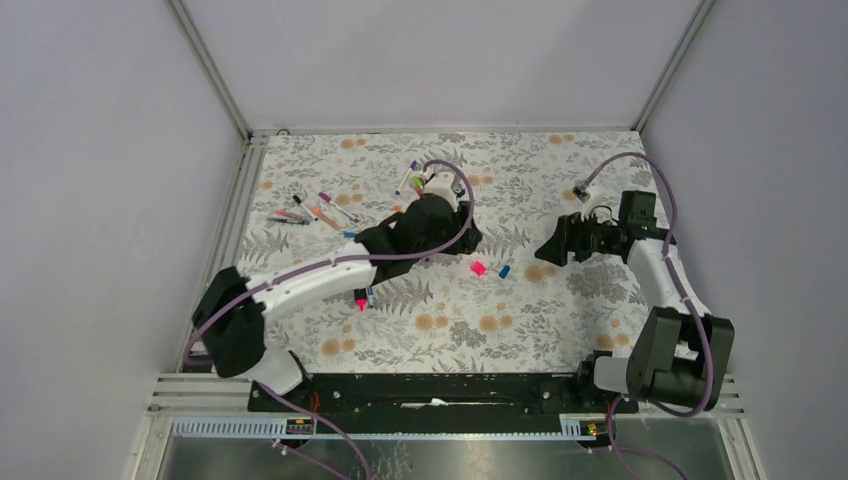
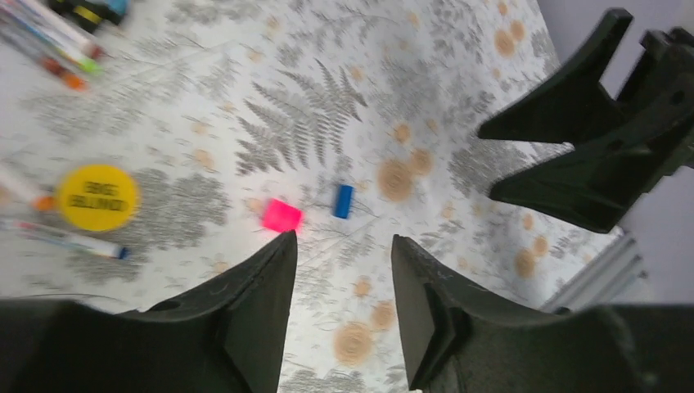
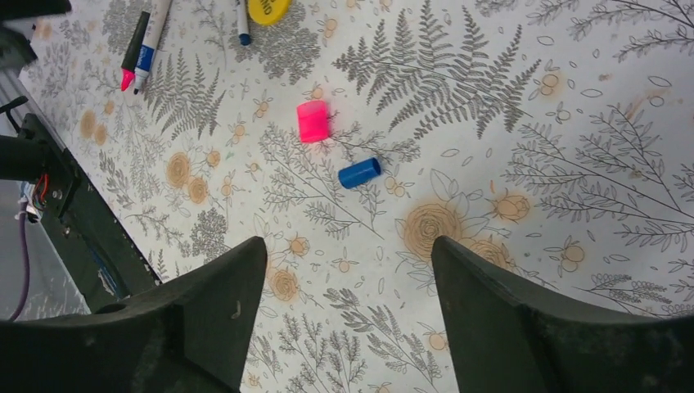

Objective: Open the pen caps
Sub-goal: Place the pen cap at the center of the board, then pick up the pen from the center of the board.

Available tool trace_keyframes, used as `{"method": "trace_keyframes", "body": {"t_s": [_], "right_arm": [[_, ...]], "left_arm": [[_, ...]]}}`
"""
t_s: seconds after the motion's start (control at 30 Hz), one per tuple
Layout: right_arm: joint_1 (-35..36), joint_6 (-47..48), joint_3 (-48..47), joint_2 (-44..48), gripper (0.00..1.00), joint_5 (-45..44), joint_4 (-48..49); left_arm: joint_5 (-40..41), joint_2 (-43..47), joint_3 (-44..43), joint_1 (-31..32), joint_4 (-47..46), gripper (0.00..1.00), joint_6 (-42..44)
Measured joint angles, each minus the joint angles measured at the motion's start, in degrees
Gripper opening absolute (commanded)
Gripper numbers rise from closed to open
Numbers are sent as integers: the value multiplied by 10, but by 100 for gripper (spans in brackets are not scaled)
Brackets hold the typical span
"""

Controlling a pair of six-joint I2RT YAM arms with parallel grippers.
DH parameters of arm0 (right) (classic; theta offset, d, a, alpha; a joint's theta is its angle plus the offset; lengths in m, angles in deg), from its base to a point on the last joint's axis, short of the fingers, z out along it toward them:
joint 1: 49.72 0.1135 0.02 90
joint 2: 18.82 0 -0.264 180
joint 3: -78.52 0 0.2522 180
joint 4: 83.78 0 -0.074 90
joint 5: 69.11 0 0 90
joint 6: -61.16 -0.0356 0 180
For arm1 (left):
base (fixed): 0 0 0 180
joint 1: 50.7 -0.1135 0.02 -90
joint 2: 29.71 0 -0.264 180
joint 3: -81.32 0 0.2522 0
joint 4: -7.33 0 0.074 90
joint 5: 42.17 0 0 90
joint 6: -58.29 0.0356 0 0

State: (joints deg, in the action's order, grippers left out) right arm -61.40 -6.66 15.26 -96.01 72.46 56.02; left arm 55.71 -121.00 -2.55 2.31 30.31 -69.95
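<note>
Left pincer (image 2: 344,246): open, holding nothing. Right pincer (image 3: 348,246): open too, wider, also holding nothing. Just ahead of both, down on the table (image 3: 573,123): a pink cap (image 3: 312,121) and a blue cap (image 3: 359,173), close together but not touching, lying between the two pincers. Looks like two caps off and more to go.

Well back and to the left of the left pincer: a bunch of pens (image 1: 310,212), too small here for telling capped from uncapped. Back behind the left pincer, by its arm: a pink-tipped highlighter (image 3: 137,33) right next to a thin pen (image 3: 153,41). Near those, a round yellow disc (image 2: 98,197). Not a cap, so leave alone.

To do the next bit well:
- Pick one capped pen lying a little apart from the others.
- Come down over the middle of its barrel with one pincer and squeeze firmly.
- Lift clear of the table.
- Pinch only the coloured cap with the other pincer.
- Pull straight along the pen, never sideways, to stop any slipping or bending.
- Drop the cap near the pink and blue ones, away from the pens.
</note>
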Motion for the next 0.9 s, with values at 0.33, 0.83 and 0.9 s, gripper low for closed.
{"method": "trace_keyframes", "body": {"t_s": [0.33, 0.83, 0.9], "right_arm": [[-1, 31, 130, 175, 100, 62, 71], [-28, 26, 146, 172, 100, 66, 107], [-30, 26, 147, 170, 100, 65, 107]], "left_arm": [[159, 214, 226, -16, -64, 99, 57], [83, 264, 321, -144, -101, 99, 7], [73, 238, 311, -158, -91, 99, 7]]}}
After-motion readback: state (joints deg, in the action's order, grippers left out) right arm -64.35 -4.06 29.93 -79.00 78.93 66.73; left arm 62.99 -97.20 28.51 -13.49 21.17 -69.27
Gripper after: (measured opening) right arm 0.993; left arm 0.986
